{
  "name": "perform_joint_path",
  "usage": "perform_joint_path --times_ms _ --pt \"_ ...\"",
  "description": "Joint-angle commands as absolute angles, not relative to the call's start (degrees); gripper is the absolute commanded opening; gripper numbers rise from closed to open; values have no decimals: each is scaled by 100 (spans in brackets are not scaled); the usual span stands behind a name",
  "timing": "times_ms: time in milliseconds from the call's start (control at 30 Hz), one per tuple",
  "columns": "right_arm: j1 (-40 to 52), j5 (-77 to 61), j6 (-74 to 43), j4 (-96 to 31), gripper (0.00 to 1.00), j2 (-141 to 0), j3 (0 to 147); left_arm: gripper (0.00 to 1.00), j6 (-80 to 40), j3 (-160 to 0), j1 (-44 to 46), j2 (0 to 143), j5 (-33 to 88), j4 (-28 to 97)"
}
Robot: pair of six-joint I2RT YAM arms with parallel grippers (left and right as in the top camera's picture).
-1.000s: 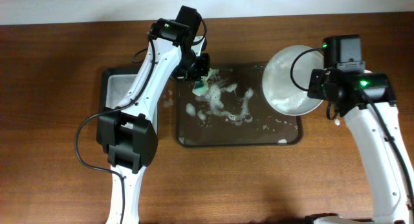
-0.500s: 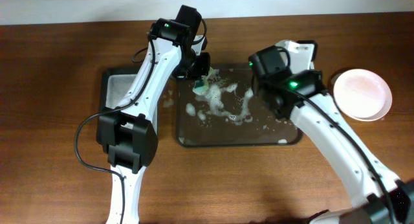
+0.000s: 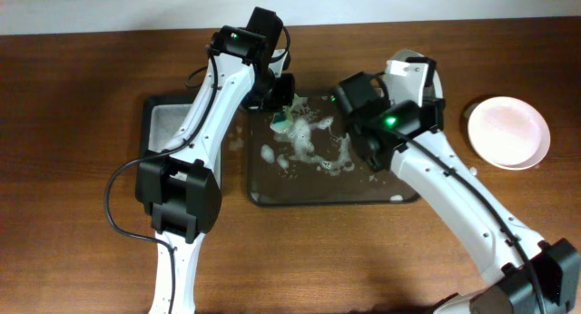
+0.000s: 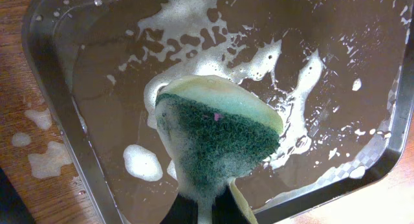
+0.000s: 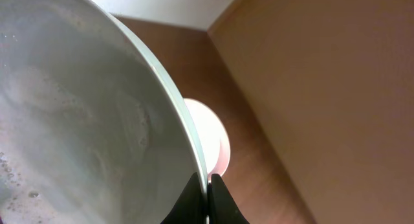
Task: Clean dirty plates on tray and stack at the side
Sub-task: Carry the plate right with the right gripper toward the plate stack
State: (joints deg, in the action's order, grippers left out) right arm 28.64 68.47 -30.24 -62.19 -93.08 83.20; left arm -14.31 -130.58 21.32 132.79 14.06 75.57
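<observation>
From overhead, the right arm (image 3: 454,191) covers the tray's (image 3: 252,173) 3 o'clock end. In the right wrist view, the held plate (image 5: 77,120) runs off at 9 and 6 o'clock, and its rim hides part of the far plate (image 5: 210,130). The left tool hides most of the sponge from overhead.

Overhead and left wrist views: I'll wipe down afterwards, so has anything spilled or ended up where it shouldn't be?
Yes: soap foam streaks the floor of the tray, and a few blobs lie outside its rim on the wooden table. Nothing else looks damaged or toppled.
</observation>
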Motion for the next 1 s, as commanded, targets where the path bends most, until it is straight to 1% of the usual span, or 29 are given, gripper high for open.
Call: perform_joint_path --times_ms 0,567,667,967 --pt "3155 7557 -3166 -6219 4 -9327 8340 0 -1337 -13052 2130 13220 1363 7498" --pt "3229 7601 -3334 -6536 4 -9148 8342 0 -1339 -13052 2130 13220 1302 7465" --pt "3271 7651 -3354 -6755 4 -9021 8346 0 -1339 -13052 2132 13220 1302 7465" --pt "3347 7561 -3352 -6731 4 -8825 8346 0 -1339 -13052 2130 13220 1299 7441"
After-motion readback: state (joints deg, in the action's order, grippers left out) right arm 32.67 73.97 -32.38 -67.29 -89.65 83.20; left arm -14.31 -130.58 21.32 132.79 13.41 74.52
